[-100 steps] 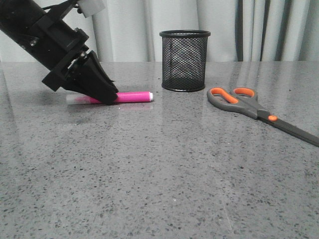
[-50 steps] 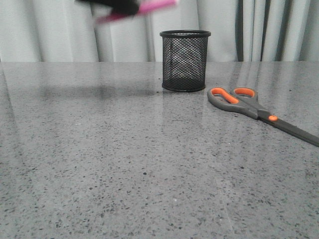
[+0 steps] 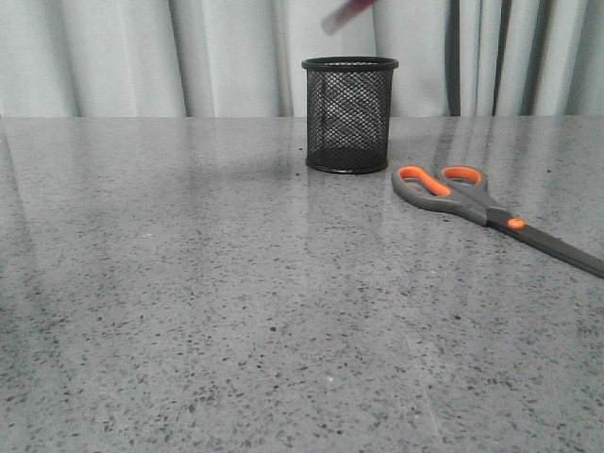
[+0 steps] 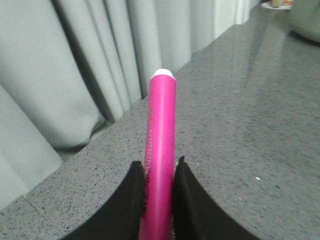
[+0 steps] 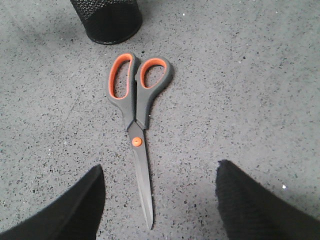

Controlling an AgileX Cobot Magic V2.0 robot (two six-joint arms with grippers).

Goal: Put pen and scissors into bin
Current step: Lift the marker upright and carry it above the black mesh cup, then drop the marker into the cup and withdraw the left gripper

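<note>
Grey table (image 3: 189,311), scissors (image 5: 134,125) handles toward bin (image 3: 349,113), pen (image 4: 159,160) clamped.

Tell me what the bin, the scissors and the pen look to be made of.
Bin: probably metal wire mesh, matte black; the curtain shows through its weave, and the rim is solid.
Scissors: dark, dull blades, likely metal; grey handles with orange lining, apparently plastic or rubber.
Pen: glossy pink plastic, judging by its sheen, clamped in the left tool.

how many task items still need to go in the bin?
2. The pen is clamped in the left tool, up near the bin. The scissors lie on the table, below the open right tool.
</note>
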